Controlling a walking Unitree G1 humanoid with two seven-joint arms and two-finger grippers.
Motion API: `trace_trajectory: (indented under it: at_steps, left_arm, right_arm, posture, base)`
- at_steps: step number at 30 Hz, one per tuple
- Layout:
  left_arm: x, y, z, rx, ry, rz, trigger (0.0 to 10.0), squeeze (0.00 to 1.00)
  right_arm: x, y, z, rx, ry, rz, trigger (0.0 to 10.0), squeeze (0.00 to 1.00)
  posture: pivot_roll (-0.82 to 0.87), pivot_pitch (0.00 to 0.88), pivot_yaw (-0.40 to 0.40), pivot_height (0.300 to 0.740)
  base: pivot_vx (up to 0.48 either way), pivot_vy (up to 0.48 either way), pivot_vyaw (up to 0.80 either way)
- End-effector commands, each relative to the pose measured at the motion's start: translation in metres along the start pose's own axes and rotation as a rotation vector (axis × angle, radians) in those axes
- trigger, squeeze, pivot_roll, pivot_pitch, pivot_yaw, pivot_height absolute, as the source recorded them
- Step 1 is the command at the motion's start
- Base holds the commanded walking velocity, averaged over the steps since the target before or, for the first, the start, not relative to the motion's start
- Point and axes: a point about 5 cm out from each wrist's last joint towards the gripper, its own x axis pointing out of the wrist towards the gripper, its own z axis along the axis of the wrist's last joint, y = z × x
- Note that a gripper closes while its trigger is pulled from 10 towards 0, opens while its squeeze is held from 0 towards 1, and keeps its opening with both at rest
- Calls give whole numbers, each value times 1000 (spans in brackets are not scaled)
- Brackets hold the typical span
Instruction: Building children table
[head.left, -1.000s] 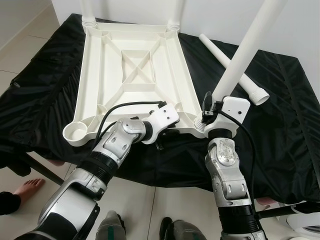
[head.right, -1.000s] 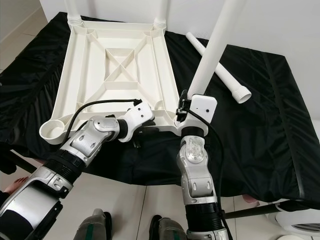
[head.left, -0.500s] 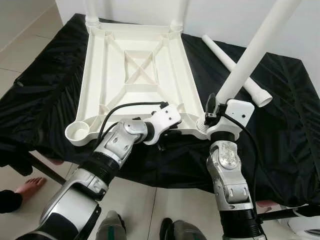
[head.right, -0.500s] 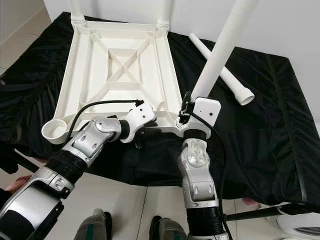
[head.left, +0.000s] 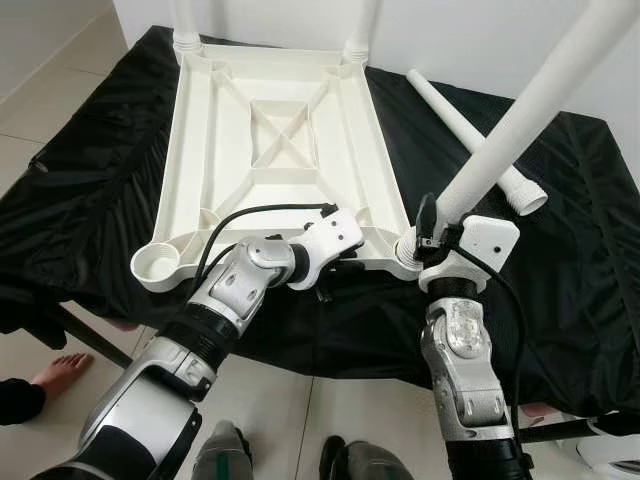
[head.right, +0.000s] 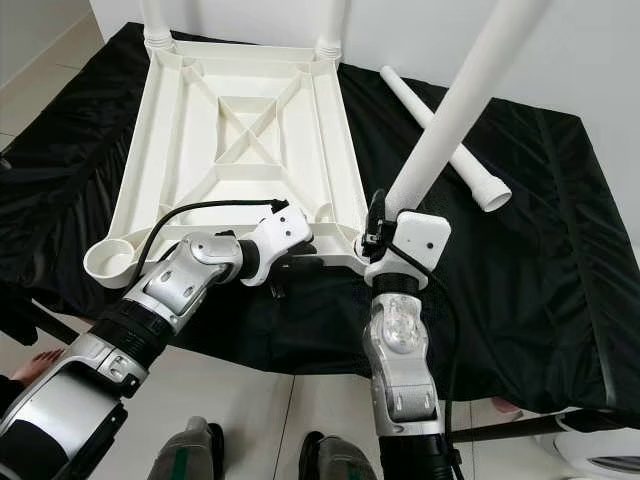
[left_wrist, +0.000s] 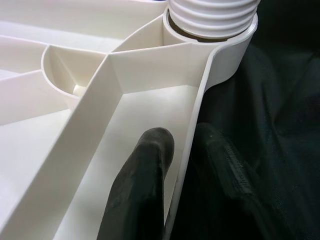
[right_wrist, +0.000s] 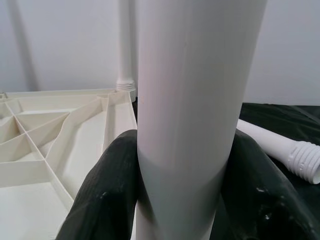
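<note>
Here the right gripper (right_wrist: 182, 200) clasped a table leg (head.left: 520, 115) tilted up-right from the tabletop's (head.left: 275, 150) near-right corner; the left gripper (left_wrist: 192, 165) pinched the tabletop's rim.

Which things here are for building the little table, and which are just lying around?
For the job:
upside-down white tabletop
leg held by right gripper
spare leg on the cloth
left gripper pinching the tabletop rim

Just there:
black cloth
a person's bare foot

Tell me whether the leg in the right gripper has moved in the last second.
Yes. The leg held by the right gripper has tilted further right, away from the tabletop, its base staying at the corner socket.
</note>
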Motion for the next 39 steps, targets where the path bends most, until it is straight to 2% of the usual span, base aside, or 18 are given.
trace_trajectory:
  at_steps: [1,8,11,14,17,19,23,36,38,39]
  left_arm:
    - [-9,6,-14,-11,68,-13,10000,0]
    - [-8,6,-13,-11,66,-12,10000,0]
    - [-8,6,-13,-10,65,-12,10000,0]
    - [-8,7,-13,-10,65,-11,10000,0]
    - [-8,7,-12,-11,64,-10,10000,0]
    - [-9,7,-12,-11,64,-7,10000,0]
    - [-9,8,-12,-11,62,-4,10000,0]
    - [-10,8,-12,-8,61,3,10000,0]
    - [-9,9,-12,-6,61,6,10000,0]
    - [-9,9,-12,-6,61,6,10000,0]
  right_arm:
    - [-11,-23,-27,-57,141,-76,10000,0]
    - [-8,-23,-32,-40,176,-55,10000,0]
    - [4,-22,-39,6,244,37,10000,0]
    - [8,-22,-42,18,272,64,10000,0]
    - [10,-23,-41,12,265,81,10000,0]
    - [15,-22,-41,11,276,159,10000,0]
    - [20,-22,-39,15,270,233,10000,0]
    - [18,-19,-43,53,296,352,10000,0]
    - [15,-24,-47,75,307,440,10000,0]
    - [15,-24,-47,75,307,440,10000,0]
  posture:
    - [56,107,-63,740]
    - [55,107,-65,740]
    - [54,106,-67,740]
    - [53,106,-68,740]
    - [54,106,-68,740]
    - [55,105,-71,740]
    - [57,102,-75,740]
    - [60,95,-78,740]
    - [59,93,-79,740]
    - [59,93,-79,740]
  base:
    - [0,0,0]
    - [0,0,0]
    - [0,0,0]
    - [0,0,0]
    - [0,0,0]
    - [0,0,0]
    - [0,0,0]
    - [0,0,0]
    - [0,0,0]
    - [0,0,0]
